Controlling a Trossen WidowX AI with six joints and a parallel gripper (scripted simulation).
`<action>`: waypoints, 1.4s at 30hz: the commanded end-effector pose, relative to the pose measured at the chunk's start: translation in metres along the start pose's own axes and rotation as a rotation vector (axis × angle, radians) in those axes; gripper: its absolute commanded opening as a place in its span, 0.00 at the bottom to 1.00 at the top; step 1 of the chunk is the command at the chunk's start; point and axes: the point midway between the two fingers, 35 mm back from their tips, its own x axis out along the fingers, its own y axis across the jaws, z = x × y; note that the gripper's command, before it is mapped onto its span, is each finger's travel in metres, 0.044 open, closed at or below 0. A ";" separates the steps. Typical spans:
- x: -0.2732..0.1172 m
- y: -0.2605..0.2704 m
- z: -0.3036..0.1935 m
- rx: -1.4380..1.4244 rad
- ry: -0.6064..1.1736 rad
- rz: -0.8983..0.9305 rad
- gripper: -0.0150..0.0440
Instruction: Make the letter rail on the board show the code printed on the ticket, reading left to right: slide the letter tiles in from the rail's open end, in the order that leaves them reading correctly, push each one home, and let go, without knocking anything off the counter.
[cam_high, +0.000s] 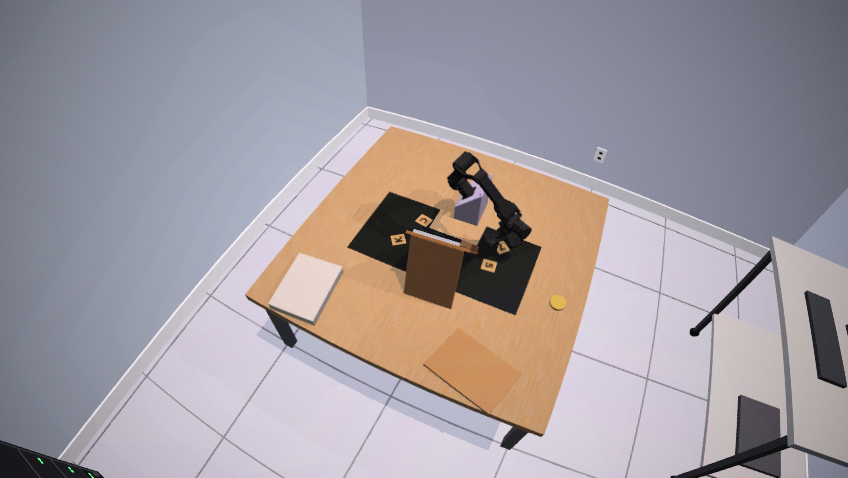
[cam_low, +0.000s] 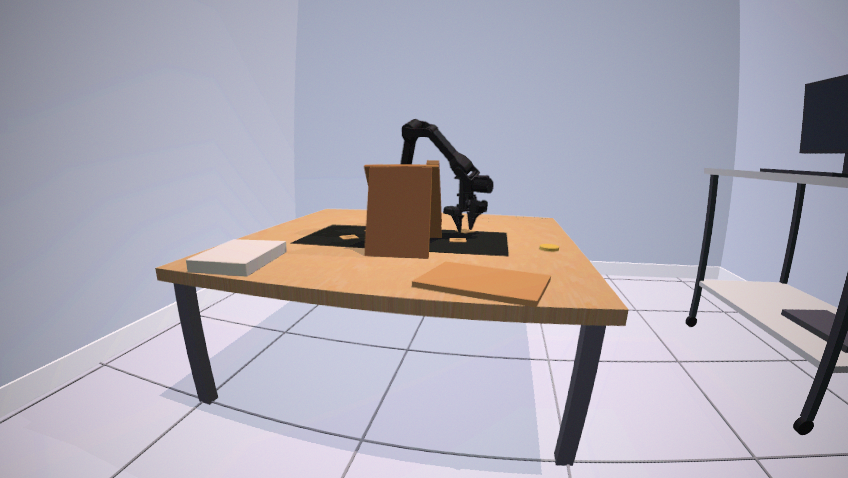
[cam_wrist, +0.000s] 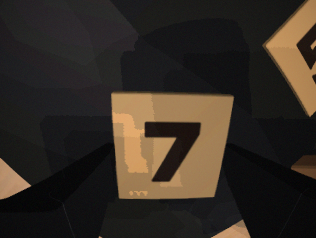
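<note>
My gripper (cam_low: 464, 230) (cam_wrist: 170, 151) is shut on the 7 tile (cam_wrist: 132, 150) (cam_high: 504, 248), one finger at each side. The tile appears to be a little above the mat. The 5 tile (cam_high: 488, 265) (cam_low: 457, 240) (cam_wrist: 287, 52) lies close by on the black mat (cam_high: 516, 285) (cam_low: 492, 246). The K tile (cam_high: 397, 239) (cam_low: 349, 236) and the C tile (cam_high: 423, 220) lie on the mat's other half. A brown upright panel (cam_high: 433, 273) (cam_low: 397, 213) stands between the halves. A white edge shows behind its top, but no printed code is readable. The letter rail cannot be made out clearly.
A purple wedge-shaped block (cam_high: 470, 210) stands by the arm's base. A white slab (cam_high: 307, 286) (cam_low: 231, 254), an orange-brown flat board (cam_high: 472, 368) (cam_low: 483, 282) and a yellow disc (cam_high: 557, 302) (cam_low: 549, 247) lie on the wooden table (cam_high: 368, 344) (cam_low: 332, 285).
</note>
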 end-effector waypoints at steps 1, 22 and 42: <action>-0.003 0.000 0.000 0.004 -0.002 0.004 0.25; -0.014 0.000 0.000 0.004 -0.002 0.004 0.25; -0.063 -0.027 0.028 0.026 -0.189 0.086 0.25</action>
